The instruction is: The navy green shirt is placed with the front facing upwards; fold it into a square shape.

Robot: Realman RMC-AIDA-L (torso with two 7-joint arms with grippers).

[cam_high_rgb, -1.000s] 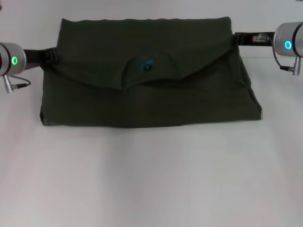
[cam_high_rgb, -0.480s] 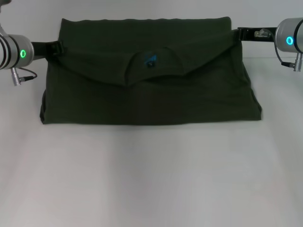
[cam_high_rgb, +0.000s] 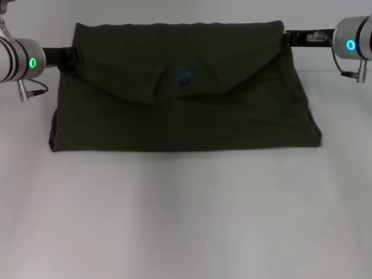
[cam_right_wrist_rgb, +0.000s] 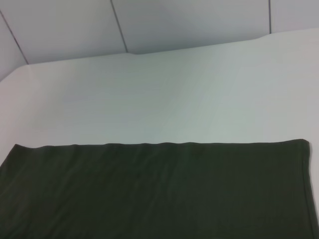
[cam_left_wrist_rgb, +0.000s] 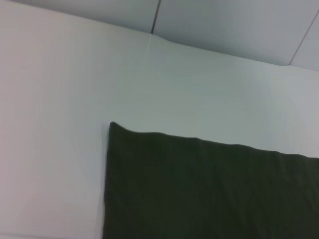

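Note:
The navy green shirt (cam_high_rgb: 186, 122) lies on the white table, folded into a wide rectangle. Its ribbed collar and blue inner label (cam_high_rgb: 185, 78) show on the folded-over top layer, whose edge slopes down to the collar from both sides. The chest lettering is hidden. My left gripper (cam_high_rgb: 73, 56) is at the shirt's upper left edge. My right gripper (cam_high_rgb: 289, 39) is at its upper right corner. The left wrist view shows a far corner of the shirt (cam_left_wrist_rgb: 209, 189). The right wrist view shows its far edge (cam_right_wrist_rgb: 149, 189).
The white table (cam_high_rgb: 186, 221) stretches bare in front of the shirt. A pale wall with panel seams (cam_right_wrist_rgb: 149, 25) stands behind the table's far edge.
My left arm has moved right and up toward the shirt's upper left edge. My right arm has risen slightly at the upper right corner. The shirt's left side has shifted in a little.

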